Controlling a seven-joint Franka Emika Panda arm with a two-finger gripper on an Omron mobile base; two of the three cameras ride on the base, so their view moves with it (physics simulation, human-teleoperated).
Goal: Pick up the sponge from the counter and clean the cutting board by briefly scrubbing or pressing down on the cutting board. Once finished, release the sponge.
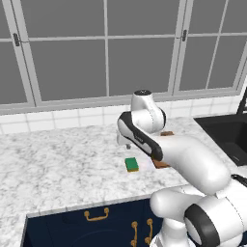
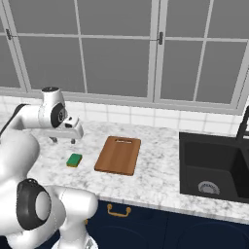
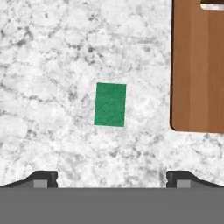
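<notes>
Overhead, the empty hand [image 3: 112,178] gapes wide above sponge [image 3: 110,104], cutting board [image 3: 197,65] beside.

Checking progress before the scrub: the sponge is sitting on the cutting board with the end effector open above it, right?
Not quite. The sponge lies on the counter, beside the cutting board and apart from it, as the hand view shows. The end effector is open above it.

Even, diffuse rendered light, bright with no clear source; the window [image 2: 116,53] panes read flat grey. The counter [image 3: 52,65] marble is evenly lit, without glare. Ahead of the fingers [image 3: 43,178] the sponge [image 3: 110,104] casts almost no shadow. Edges look slightly soft and low-resolution; no lens distortion.
</notes>
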